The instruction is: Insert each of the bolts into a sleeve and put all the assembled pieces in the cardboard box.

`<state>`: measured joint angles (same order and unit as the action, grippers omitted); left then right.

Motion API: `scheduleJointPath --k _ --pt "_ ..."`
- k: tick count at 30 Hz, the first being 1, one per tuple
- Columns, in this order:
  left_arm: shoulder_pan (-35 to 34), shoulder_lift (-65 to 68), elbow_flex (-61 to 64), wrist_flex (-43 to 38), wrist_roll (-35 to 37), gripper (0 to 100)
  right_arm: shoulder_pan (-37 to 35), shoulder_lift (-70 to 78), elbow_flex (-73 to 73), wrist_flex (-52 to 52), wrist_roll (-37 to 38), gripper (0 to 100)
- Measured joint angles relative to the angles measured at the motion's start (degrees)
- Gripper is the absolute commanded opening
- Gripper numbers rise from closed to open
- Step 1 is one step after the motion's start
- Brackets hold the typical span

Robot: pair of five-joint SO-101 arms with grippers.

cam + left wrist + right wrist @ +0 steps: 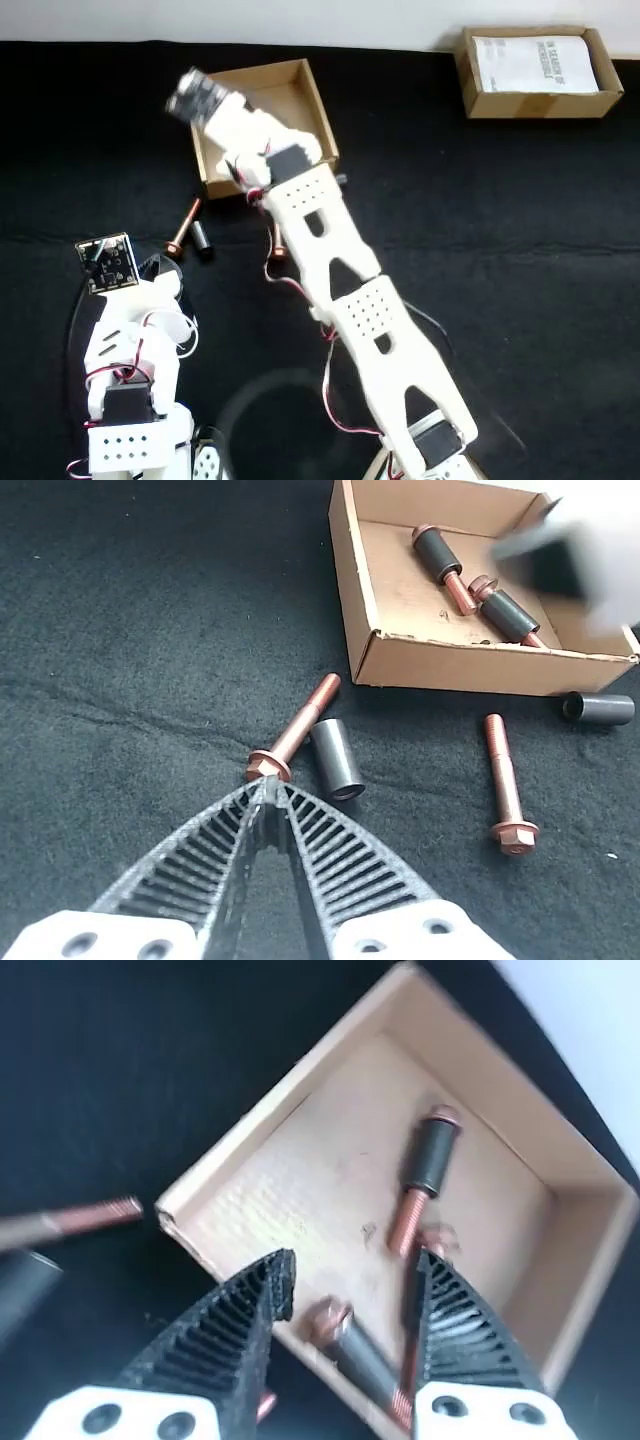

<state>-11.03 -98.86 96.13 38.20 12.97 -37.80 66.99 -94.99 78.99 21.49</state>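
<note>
Three assembled pieces (440,555) lying in cardboard box (460,665). Two loose bolts (296,730) & two bare sleeves (336,758) on black surface (130,660) nr box front. Empty left jaws closed tight, tips just beside one bolt head. Over box, right jaws partly open, holding nothing.

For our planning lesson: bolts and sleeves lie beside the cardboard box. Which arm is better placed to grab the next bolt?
Left. The left gripper sits at the head of a loose bolt beside a sleeve; the right gripper hangs open over the cardboard box.
</note>
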Motion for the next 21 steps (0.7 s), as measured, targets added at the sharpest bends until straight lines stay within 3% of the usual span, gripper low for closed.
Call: scheduleJointPath --k 9,13,16,21 --pt "0.0 0.0 0.0 0.0 0.0 1 4.75 -11.34 0.0 16.62 -17.67 17.3" --pt "0.0 0.0 0.0 0.0 0.0 1 9.41 -11.6 -0.09 21.19 -19.34 17.3" --pt "0.0 0.0 0.0 0.0 0.0 1 11.78 -12.48 2.46 21.36 -14.07 17.3" --pt "0.0 0.0 0.0 0.0 0.0 1 11.6 -13.27 15.47 21.45 1.85 17.3"
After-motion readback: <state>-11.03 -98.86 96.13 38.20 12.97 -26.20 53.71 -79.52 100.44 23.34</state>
